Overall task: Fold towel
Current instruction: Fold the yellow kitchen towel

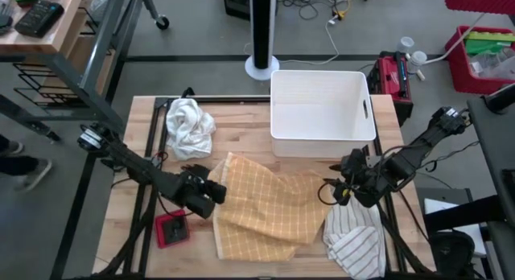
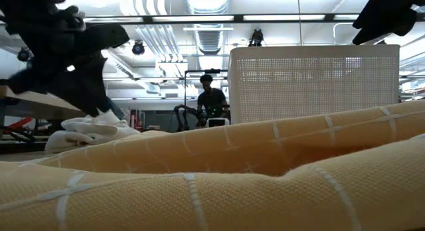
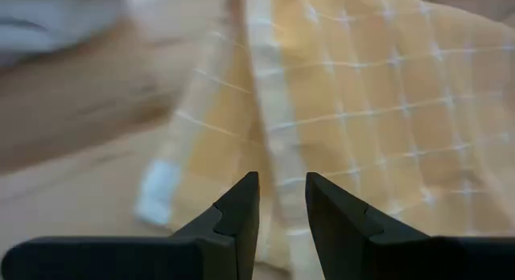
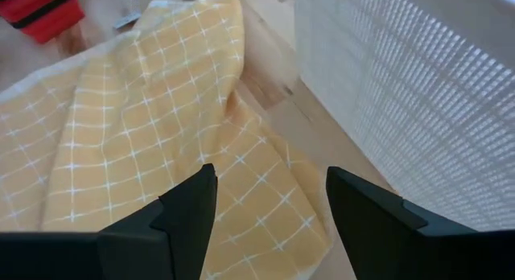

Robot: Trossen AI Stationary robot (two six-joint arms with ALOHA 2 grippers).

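A: What are the left gripper's (image 3: 281, 201) fingers doing?
B: They stand a narrow gap apart over the towel's (image 1: 265, 212) hemmed left edge. Whether they pinch cloth, I can't tell.
A: And the right gripper (image 4: 269, 201)?
B: Its fingers are about half open with nothing between them, hanging over the towel's right side, just in front of the bin (image 1: 320, 111).
A: Where does the towel lie?
B: Rumpled in the middle of the table (image 1: 141, 131), yellow with a white grid, between the two grippers and in front of the bin.
A: Anything else on the table?
B: A white cloth (image 1: 190, 125) bunched at the back left, a striped cloth (image 1: 358, 244) at the front right touching the towel, and a small red object (image 1: 171, 228) at the front left, beside the left gripper.
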